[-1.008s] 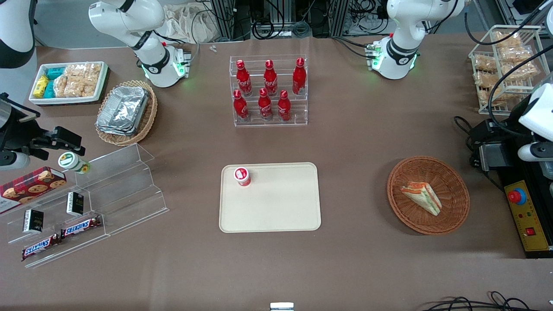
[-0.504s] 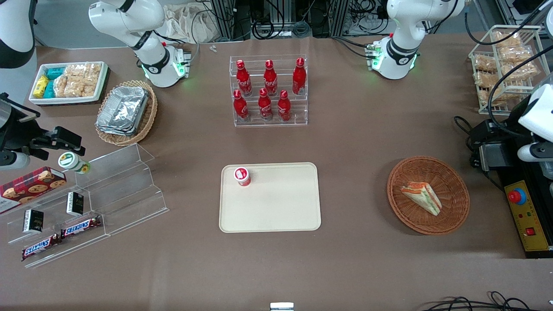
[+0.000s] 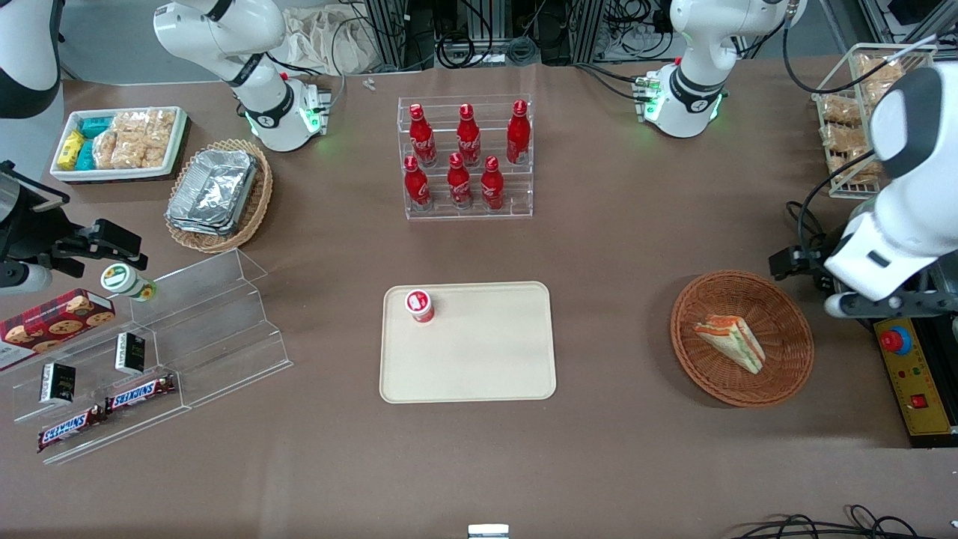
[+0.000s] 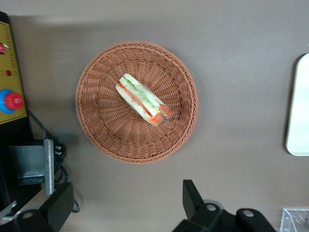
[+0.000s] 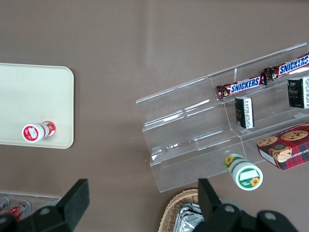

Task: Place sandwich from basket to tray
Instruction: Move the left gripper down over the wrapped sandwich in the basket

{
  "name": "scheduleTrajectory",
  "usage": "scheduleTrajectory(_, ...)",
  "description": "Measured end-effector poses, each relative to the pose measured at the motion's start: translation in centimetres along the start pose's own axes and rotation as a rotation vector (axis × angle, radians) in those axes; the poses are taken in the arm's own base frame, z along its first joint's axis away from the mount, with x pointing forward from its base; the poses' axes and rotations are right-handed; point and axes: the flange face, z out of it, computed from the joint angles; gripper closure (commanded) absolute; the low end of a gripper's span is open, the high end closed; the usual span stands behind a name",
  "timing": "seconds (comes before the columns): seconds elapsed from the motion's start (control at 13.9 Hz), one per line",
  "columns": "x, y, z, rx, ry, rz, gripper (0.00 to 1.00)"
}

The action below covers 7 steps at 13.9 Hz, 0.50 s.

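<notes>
The hand (image 4: 128, 210) hovers with fingers spread and empty, beside the wicker basket (image 4: 96, 140) holding the sandwich (image 4: 142, 98); the tray (image 3: 479, 374) lies apart.

Gripper (image 4: 123, 205), fingers spread wide, hangs above bare table just beside basket (image 3: 786, 374). Sandwich (image 3: 730, 342) lies alone in basket, open from above. Tray (image 3: 486, 367) mostly bare; small red cup (image 3: 420, 305) stands in one corner.

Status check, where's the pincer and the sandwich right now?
Pincer open, empty, high beside the basket. Sandwich lying in basket, untouched. Tray holds one small red cup; nothing blocking the path.
</notes>
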Motion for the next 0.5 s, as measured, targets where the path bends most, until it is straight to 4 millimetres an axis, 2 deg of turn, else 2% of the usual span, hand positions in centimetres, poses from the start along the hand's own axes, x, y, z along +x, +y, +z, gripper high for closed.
scheduleTrajectory(0.14, 0.1, 0.2, 2.8, -0.002, 0.007, -0.020, 0.00)
scheduleTrajectory(0.5, 0.0, -0.2, 7.8, -0.007, 0.027, -0.097, 0.00)
